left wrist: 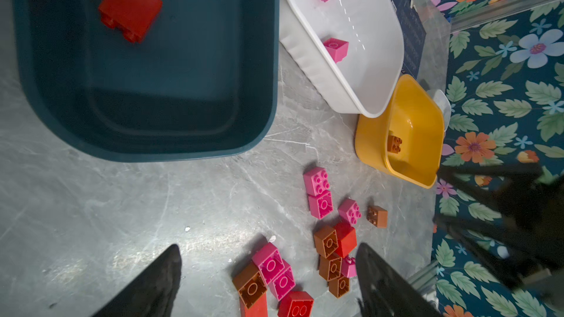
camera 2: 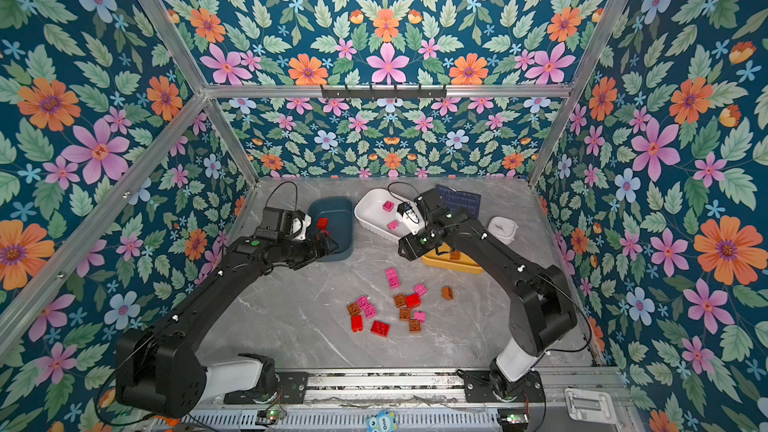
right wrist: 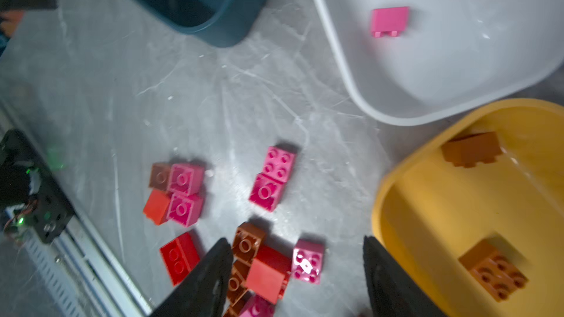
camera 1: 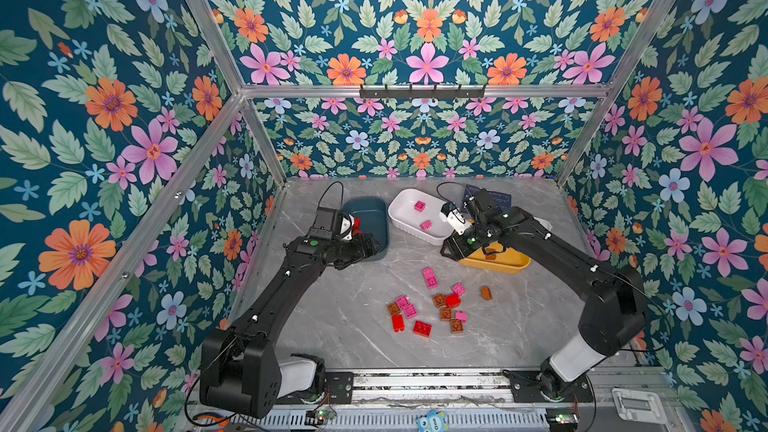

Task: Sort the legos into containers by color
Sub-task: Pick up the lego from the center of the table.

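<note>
Floral wallpaper on dark blue walls surrounds a grey marbled table [camera 1: 332, 326]. Three bins stand toward its far side. A dark teal bin [camera 1: 372, 209] holds two red bricks [camera 1: 356, 223]. A white ribbed bin [camera 1: 405, 207] holds two pink bricks [camera 1: 419, 205]. Just beside the white one, a yellow bin [camera 1: 515, 263] holds two brown bricks [right wrist: 494, 269]. Nearer the robot, loose legos [camera 1: 432, 305] in red, pink and brown lie clustered on the table, with one lone brown brick [camera 1: 486, 293] a little apart from them. The left hand [left wrist: 269, 247] hangs over the near end of the dark teal bin, its fingers spread wide with nothing between them. The right hand [right wrist: 295, 239] hangs above the yellow bin's rim, its fingers apart and holding nothing.
</note>
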Available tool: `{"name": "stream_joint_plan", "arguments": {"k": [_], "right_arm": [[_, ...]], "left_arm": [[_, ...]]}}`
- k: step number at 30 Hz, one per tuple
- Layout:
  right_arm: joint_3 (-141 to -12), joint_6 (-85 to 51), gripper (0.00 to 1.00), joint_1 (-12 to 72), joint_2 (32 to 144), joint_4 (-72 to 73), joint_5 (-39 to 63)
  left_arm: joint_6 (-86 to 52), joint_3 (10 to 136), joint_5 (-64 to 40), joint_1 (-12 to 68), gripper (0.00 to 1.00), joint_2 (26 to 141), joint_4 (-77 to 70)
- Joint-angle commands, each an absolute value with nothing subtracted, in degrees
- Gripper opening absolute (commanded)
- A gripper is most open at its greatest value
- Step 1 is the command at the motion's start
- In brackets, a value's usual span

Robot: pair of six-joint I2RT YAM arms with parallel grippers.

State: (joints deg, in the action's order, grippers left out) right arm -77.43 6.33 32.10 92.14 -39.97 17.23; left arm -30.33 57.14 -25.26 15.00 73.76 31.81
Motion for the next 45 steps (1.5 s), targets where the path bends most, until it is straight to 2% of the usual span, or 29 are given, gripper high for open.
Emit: {"name": "stream_joint_plan", "arguments": {"k": [1, 9, 22, 45], "right_arm": [[-75.90, 9.50, 0.70, 36.46, 91.65, -39.95, 19.67], [-72.71, 13.15, 0.70, 46.57, 96.26, -34.82, 19.89], [-76.29, 23.66, 0.70, 52.59, 106.65, -32.70, 18.45], [-83.33, 28.98, 0.72, 54.84, 117.04, -33.10, 7.89]], "left_arm": [[-27.74, 57.61, -23.66, 14.36, 0.89, 74.00, 33.82], [-25.93, 57.27, -22.15, 12.19, 0.89, 72.83, 35.77], [-25.06, 54.93, -21.97, 10.37, 0.89, 70.95, 36.55], [-23.10, 53.58, -22.06, 9.23, 0.89, 71.55, 36.91]]}}
